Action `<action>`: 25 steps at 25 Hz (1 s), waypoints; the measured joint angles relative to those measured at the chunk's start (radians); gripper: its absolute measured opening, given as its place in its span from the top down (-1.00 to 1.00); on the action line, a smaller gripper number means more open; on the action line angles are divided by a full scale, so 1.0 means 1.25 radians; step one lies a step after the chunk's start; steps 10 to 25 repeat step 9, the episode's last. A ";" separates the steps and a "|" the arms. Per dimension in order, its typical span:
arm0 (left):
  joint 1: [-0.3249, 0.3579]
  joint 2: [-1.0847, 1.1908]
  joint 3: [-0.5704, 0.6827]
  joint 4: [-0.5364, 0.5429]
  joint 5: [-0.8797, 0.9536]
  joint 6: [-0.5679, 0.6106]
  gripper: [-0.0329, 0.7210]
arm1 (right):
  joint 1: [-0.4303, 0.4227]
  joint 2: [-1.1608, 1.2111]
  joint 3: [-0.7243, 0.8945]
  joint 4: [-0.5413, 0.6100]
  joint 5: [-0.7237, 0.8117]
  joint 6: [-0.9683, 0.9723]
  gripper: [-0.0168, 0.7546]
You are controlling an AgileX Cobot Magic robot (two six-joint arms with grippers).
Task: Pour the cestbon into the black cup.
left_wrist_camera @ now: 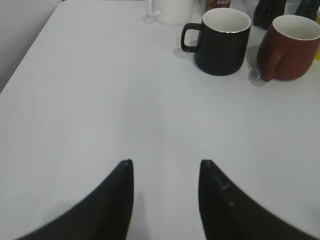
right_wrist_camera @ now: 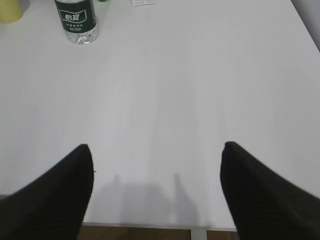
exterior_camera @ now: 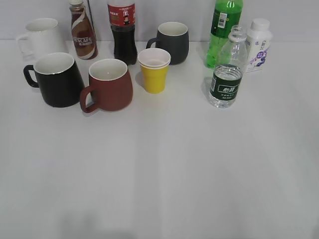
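Note:
The cestbon (exterior_camera: 227,69), a clear ribbed bottle with a dark green label, stands upright at the right of the table; its lower part also shows in the right wrist view (right_wrist_camera: 76,21) at top left. The black cup (exterior_camera: 56,78), glossy with a white inside, stands at the left with its handle to the left; it also shows in the left wrist view (left_wrist_camera: 222,41). My left gripper (left_wrist_camera: 165,162) is open and empty over bare table, well short of the black cup. My right gripper (right_wrist_camera: 157,146) is wide open and empty near the table's front edge. Neither arm shows in the exterior view.
A brown-red mug (exterior_camera: 108,84) stands right beside the black cup. A yellow cup (exterior_camera: 154,69), dark grey mug (exterior_camera: 172,42), white mug (exterior_camera: 40,37), cola bottle (exterior_camera: 122,31), Nescafe bottle (exterior_camera: 82,31), green soda bottle (exterior_camera: 223,30) and white bottle (exterior_camera: 258,45) line the back.

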 joint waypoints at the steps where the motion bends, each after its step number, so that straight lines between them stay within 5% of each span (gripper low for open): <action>1: 0.000 0.000 0.000 0.000 0.000 0.000 0.06 | 0.000 0.000 0.000 0.000 0.000 0.000 -0.58; 25: 0.000 0.000 0.000 0.000 0.000 0.000 0.06 | 0.000 0.000 0.000 0.000 0.000 0.000 -0.58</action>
